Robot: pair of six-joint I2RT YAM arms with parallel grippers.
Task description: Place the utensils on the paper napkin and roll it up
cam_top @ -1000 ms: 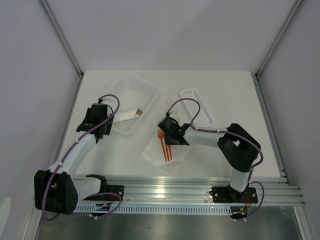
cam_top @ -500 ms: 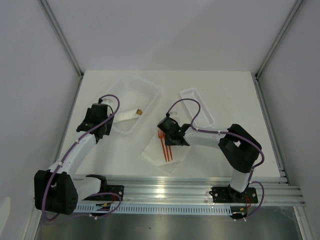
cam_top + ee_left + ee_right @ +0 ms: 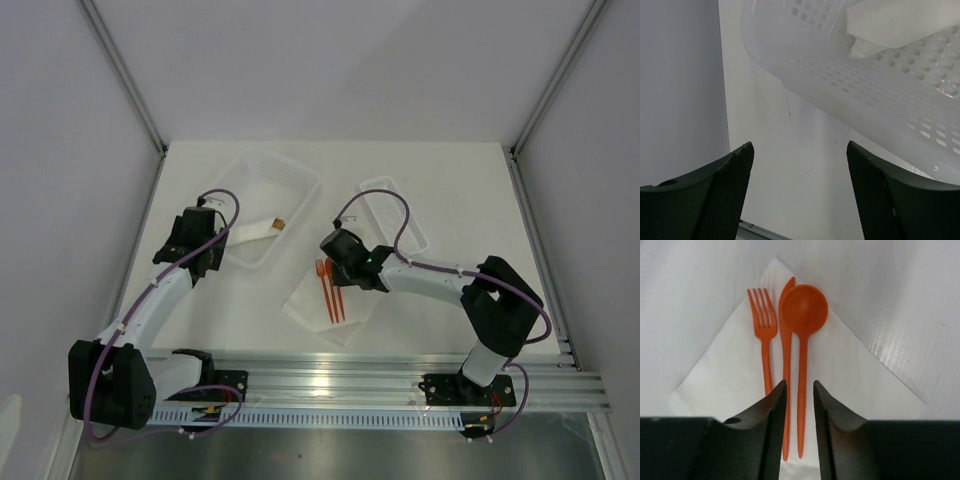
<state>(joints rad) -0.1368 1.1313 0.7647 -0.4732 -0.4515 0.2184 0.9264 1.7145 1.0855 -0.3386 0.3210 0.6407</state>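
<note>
The utensils [image 3: 330, 293] are an orange fork [image 3: 763, 330], knife [image 3: 786, 340] and spoon [image 3: 805, 310]. They lie side by side on the white paper napkin [image 3: 730, 370], which is spread flat at the table's front middle [image 3: 352, 322]. My right gripper [image 3: 799, 385] hovers over the utensils near the spoon's head, open by a narrow gap with nothing gripped; the spoon handle shows through the gap. In the top view it [image 3: 338, 268] sits at the napkin's far corner. My left gripper [image 3: 799, 147] stands open and empty over bare table, left of the basket [image 3: 865, 75].
A clear perforated basket [image 3: 300, 180] at the back left holds a white paper roll with a brown tip [image 3: 262, 228]. A small clear tray [image 3: 412, 228] lies behind the right arm. Walls close in both sides; a metal rail runs along the front edge.
The right gripper's jaws have parted and it has drawn back slightly to the right, its elbow swinging right. The utensils stay on the napkin. The left arm has not moved.
</note>
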